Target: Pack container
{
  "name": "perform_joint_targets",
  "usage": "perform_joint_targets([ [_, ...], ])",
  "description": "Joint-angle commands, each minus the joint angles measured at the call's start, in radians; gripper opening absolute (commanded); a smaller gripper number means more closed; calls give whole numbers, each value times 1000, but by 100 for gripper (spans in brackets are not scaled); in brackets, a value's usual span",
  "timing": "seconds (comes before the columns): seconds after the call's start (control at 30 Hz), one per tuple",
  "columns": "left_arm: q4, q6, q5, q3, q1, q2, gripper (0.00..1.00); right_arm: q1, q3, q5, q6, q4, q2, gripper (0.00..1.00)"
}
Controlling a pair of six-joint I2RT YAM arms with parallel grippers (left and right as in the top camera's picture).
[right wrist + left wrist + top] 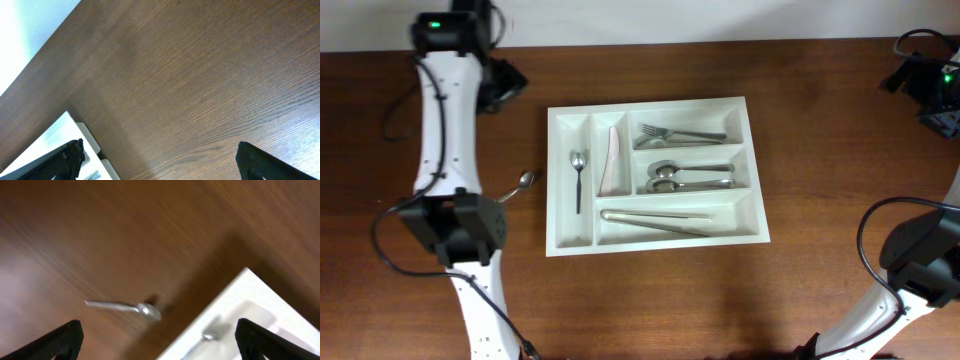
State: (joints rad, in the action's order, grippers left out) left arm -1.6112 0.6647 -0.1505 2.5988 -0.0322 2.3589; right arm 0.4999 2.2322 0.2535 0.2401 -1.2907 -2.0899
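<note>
Lying left of the container (553,200), the likely light, slippery spoon (523,183) is best pinched mid-handle; the wide-open left gripper (160,344) is empty.

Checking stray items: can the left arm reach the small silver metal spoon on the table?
Probably yes: the spoon lies uncovered on the brown wooden table, right by the open left gripper.
</note>
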Motion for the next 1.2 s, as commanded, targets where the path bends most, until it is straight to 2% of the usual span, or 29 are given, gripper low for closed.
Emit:
perform_joint_targets([
  [0.0, 10, -144, 65, -52, -23, -6, 99, 5, -3, 5, 8, 0, 2, 99],
  [0.1, 31, -134, 65, -115, -24, -6, 83, 5, -3, 5, 8, 0, 2, 99],
  [0.13, 31, -97, 65, -138, -22, -5, 82, 5, -3, 5, 8, 0, 2, 99],
  [0.2, 14, 33, 64, -193, -16, -5, 75, 5, -3, 5, 8, 0, 2, 99],
  [0.33, 18, 276, 74, -326, -17, -5, 75, 5, -3, 5, 8, 0, 2, 99],
  [0.37, 45, 246, 90, -343, -21, -5, 75, 5, -3, 5, 8, 0, 2, 99],
  [0.4, 98, 143, 121, -357, -24, -5, 76, 5, -3, 5, 8, 0, 2, 99],
  [0.47, 208, -198, 251, -373, -28, -5, 87, 5, -3, 5, 8, 0, 2, 99],
  [0.5, 225, -394, 336, -373, -28, -5, 84, 5, -3, 5, 8, 0, 2, 99],
  [0.53, 220, -558, 381, -373, -27, -5, 73, 5, -3, 5, 8, 0, 2, 99],
  [0.57, 203, -696, 383, -373, -27, -5, 75, 5, -3, 5, 8, 0, 2, 99],
  [0.6, 187, -813, 356, -373, -27, -5, 99, 5, -3, 5, 8, 0, 2, 99],
  [0.63, 171, -877, 321, -373, -27, -5, 99, 5, -3, 5, 8, 0, 2, 99],
  [0.73, 154, -912, 228, -373, -30, -4, 99, 5, -3, 5, 8, 0, 2, 99],
  [0.83, 138, -1104, 320, -373, -29, -4, 100, 5, -3, 5, 8, 0, 2, 99],
  [0.9, 96, -1304, 438, -373, -30, -2, 94, 5, -3, 5, 8, 0, 2, 99],
  [0.97, 50, -1462, 507, -375, -29, -2, 82, 5, -3, 5, 8, 0, 2, 99],
  [1.1, -32, -1623, 557, -375, -29, -2, 63, 5, -3, 5, 8, 0, 2, 99],
  [1.17, -39, -1633, 555, -375, -32, -2, 68, 5, -3, 5, 8, 0, 2, 99],
])
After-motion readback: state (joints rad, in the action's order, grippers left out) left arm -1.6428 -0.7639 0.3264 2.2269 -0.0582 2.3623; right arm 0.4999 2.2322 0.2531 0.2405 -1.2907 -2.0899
